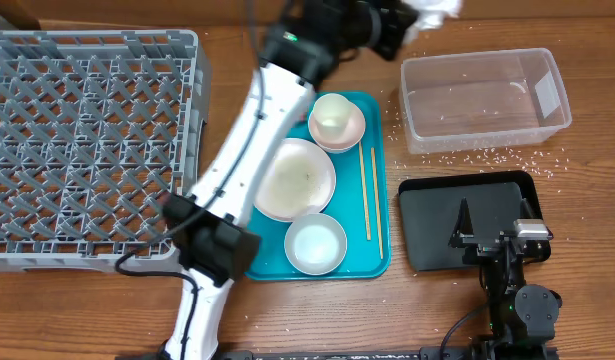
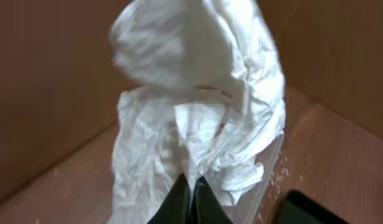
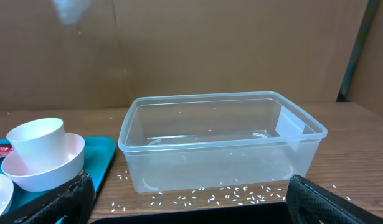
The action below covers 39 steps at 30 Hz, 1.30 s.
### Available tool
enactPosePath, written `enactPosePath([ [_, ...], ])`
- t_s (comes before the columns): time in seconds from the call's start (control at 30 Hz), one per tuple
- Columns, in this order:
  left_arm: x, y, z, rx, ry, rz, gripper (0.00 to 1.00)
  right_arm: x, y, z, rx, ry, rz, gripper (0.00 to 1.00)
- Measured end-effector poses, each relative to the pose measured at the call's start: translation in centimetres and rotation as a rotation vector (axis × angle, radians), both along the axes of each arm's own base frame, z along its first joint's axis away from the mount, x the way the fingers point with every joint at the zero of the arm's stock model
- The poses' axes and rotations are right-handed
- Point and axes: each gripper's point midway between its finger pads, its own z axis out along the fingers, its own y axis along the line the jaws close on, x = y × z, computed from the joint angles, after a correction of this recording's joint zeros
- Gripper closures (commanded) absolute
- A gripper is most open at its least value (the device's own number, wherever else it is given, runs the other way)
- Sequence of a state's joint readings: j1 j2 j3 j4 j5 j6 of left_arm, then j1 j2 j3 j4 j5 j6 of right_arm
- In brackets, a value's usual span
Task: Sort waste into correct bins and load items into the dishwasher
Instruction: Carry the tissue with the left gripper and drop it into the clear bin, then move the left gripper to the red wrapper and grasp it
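My left gripper (image 2: pixel 192 186) is shut on a crumpled white paper napkin (image 2: pixel 197 93) and holds it in the air at the far edge of the table, left of the clear plastic bin (image 1: pixel 484 100). The napkin shows at the top of the overhead view (image 1: pixel 432 12). The teal tray (image 1: pixel 375 262) holds a cup in a pink bowl (image 1: pixel 336 122), a dirty plate (image 1: pixel 297 178), a small bowl (image 1: pixel 315 243) and chopsticks (image 1: pixel 368 192). My right gripper (image 3: pixel 191 199) is open and empty above the black tray (image 1: pixel 467 215), facing the clear bin (image 3: pixel 222 140).
A grey dishwasher rack (image 1: pixel 87 140) fills the left side. Rice grains (image 1: pixel 487 158) lie scattered on the wood round the clear bin. The left arm (image 1: pixel 247 150) stretches across the tray's left edge.
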<state>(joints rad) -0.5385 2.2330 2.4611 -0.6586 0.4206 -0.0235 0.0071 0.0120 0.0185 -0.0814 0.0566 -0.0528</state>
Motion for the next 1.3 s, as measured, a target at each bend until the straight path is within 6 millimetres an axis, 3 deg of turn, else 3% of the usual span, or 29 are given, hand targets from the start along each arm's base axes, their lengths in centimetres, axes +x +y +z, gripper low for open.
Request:
enactPosePath([
  [0.13,-0.9,-3.8,0.6,-0.005,-0.084,0.013,0.96,0.0,0.0,0.0,0.0,0.0,0.0,0.0],
  [0.23,-0.9,-6.0,-1.2,0.011,-0.094,0.022,0.96,0.0,0.0,0.0,0.0,0.0,0.0,0.0],
  [0.3,-0.2,-6.7,-3.6,0.037,-0.075,0.033,0.93,0.0,0.0,0.0,0.0,0.0,0.0,0.0],
  [0.4,1.2,-7.2,-8.6,0.089,-0.024,0.054,0.75,0.0,0.0,0.0,0.0,0.0,0.001,0.0],
  [0.47,1.8,-7.3,-11.3,0.12,0.005,0.062,0.53,0.0,0.0,0.0,0.001,0.0,0.001,0.0],
  [0.5,2.1,-7.3,-13.1,0.143,0.027,0.065,0.51,0.0,0.0,0.0,0.0,0.001,0.0,0.0],
  [0.57,2.2,-7.4,-14.8,0.157,0.053,0.063,0.4,0.0,0.0,0.0,0.0,0.0,0.0,0.0],
  [0.8,1.4,-7.1,-15.0,0.175,0.087,0.046,0.42,0.0,0.0,0.0,0.001,0.0,0.0,0.0],
  [0.9,0.9,-5.9,-14.2,0.199,0.114,0.057,0.34,0.0,0.0,0.0,0.0,0.0,0.0,0.0],
  [1.03,0.6,-1.1,-10.3,0.245,0.135,0.139,0.31,0.0,0.0,0.0,0.0,0.0,0.0,0.0],
  [1.1,0.9,2.9,-7.4,0.263,0.128,0.221,0.28,0.0,0.0,0.0,0.0,0.0,0.0,0.0],
  [1.2,1.3,11.3,-3.8,0.317,0.138,0.37,0.26,0.0,0.0,0.0,0.001,0.0,0.0,0.0],
  [1.3,1.9,18.6,-2.8,0.36,0.179,0.49,0.27,0.0,0.0,0.0,0.001,0.0,0.0,0.0],
])
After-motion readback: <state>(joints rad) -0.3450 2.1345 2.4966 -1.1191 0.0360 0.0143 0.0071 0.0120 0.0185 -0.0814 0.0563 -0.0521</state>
